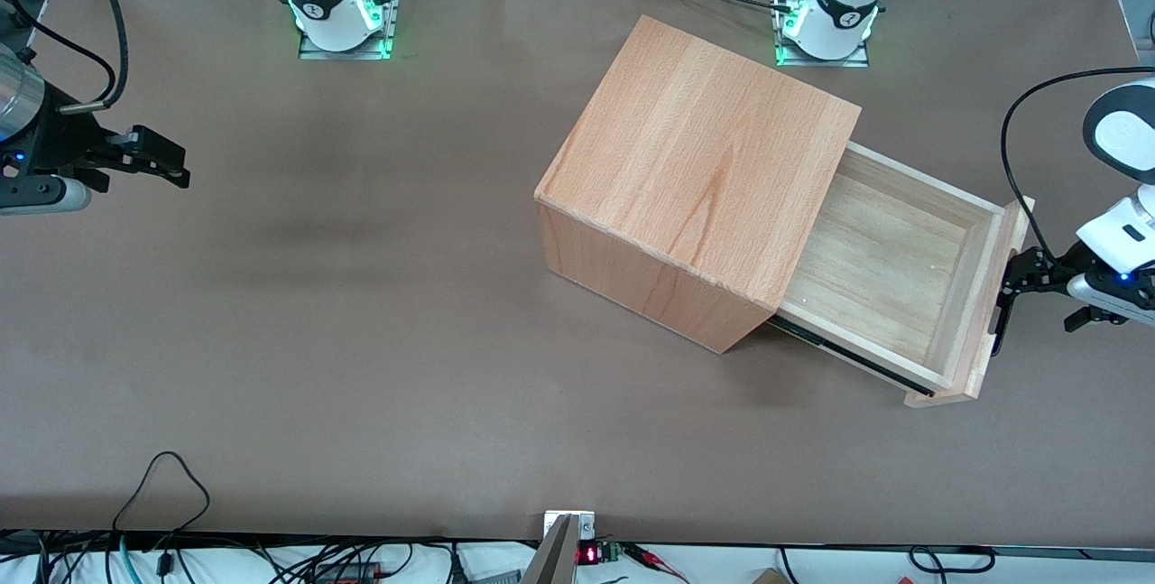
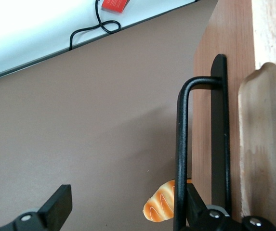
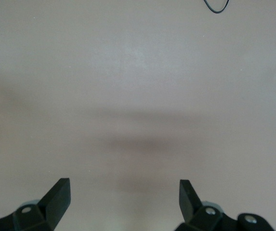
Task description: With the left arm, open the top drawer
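Now pulled far out of the beech cabinet (image 1: pixel 699 196): the top drawer (image 1: pixel 889 268), pale floor bare, front panel turned toward the working arm's end of the table (image 1: pixel 361 295). Just in front of that panel, at the black bar handle (image 2: pixel 182 159): the left arm (image 1: pixel 1123 196) with its gripper (image 1: pixel 1015 282), fingers (image 2: pixel 56 204) spread wide, one at each side of the bar, not clamped. Below the handle, a small bread-like item (image 2: pixel 159 207) on the table.
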Tool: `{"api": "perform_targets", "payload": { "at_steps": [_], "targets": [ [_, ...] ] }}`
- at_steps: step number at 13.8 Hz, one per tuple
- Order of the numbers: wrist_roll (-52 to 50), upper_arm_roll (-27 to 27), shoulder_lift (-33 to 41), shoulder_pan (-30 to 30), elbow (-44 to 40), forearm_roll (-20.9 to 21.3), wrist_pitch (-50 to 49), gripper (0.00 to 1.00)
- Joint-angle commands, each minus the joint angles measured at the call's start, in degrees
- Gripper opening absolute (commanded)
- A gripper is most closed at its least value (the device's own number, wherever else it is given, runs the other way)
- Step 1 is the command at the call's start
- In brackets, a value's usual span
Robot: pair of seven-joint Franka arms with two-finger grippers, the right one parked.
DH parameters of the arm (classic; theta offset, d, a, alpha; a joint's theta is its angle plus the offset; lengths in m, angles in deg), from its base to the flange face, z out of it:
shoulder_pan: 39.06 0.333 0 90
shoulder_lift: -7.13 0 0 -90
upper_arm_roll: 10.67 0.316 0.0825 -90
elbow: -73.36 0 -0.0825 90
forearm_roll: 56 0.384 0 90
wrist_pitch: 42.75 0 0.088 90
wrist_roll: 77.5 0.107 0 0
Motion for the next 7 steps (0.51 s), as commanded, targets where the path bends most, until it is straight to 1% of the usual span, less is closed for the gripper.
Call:
{"api": "perform_targets", "payload": {
  "at_steps": [1,4,7],
  "targets": [
    [1.88,0.91,0.33,1.12,-3.3,2.04,-1.84,1.0],
    [1.62,0.91,1.3,1.12,-5.24,2.4,-5.27,1.0],
    [1.53,0.91,2.36,1.12,-5.59,2.4,-6.33,1.0]
  ]
}}
